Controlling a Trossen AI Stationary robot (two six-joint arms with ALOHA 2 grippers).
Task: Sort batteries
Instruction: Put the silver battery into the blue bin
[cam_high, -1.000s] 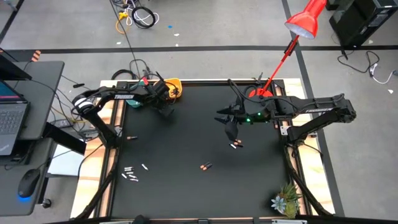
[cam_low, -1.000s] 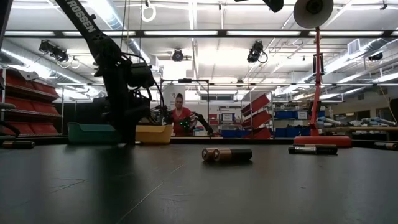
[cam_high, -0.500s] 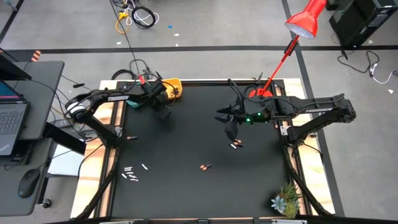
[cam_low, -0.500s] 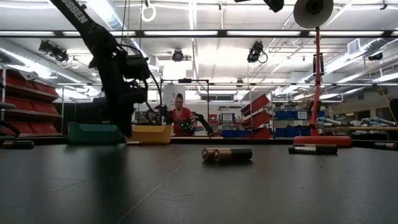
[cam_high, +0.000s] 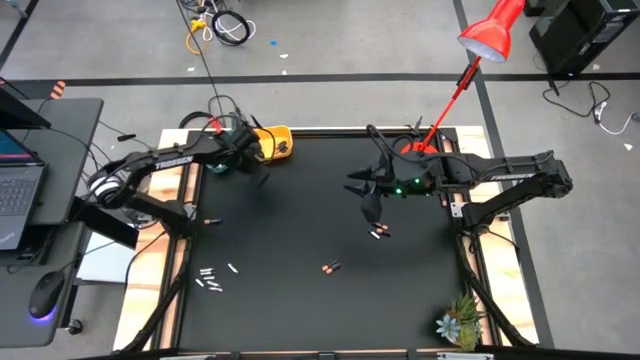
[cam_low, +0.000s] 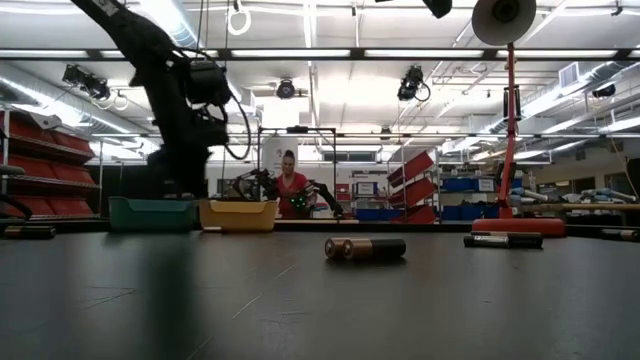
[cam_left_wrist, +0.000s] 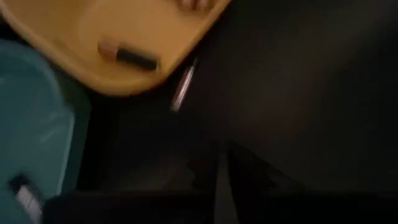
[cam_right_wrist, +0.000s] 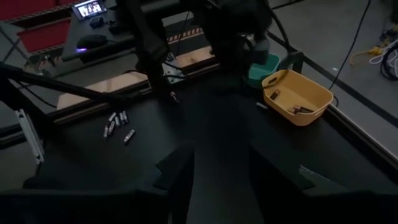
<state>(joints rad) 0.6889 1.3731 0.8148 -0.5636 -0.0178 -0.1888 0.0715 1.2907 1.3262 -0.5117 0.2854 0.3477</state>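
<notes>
Batteries lie scattered on the black table: a pair (cam_high: 379, 233), a dark one (cam_high: 331, 267), several whitish ones (cam_high: 210, 278) near the left edge. The low view shows a dark copper-ended one (cam_low: 365, 248). At the far left stand a yellow bowl (cam_high: 280, 143) and a teal bowl (cam_left_wrist: 31, 124), each holding batteries (cam_left_wrist: 127, 55). A whitish battery (cam_left_wrist: 184, 92) lies on the table by the yellow bowl's rim. My left gripper (cam_high: 260, 168) hangs above it, only a narrow slit (cam_left_wrist: 221, 180) between its fingers, holding nothing. My right gripper (cam_right_wrist: 221, 168) hovers open over the table's middle.
A red lamp (cam_high: 487, 35) leans over the far right corner, its base (cam_high: 415, 148) on the table edge. A small plant (cam_high: 458, 325) stands at the near right corner. A person (cam_low: 292, 190) shows beyond the far edge.
My left gripper has risen off the table and drawn back toward the far left corner, nearer the bowls. The batteries on the table lie where they were.
</notes>
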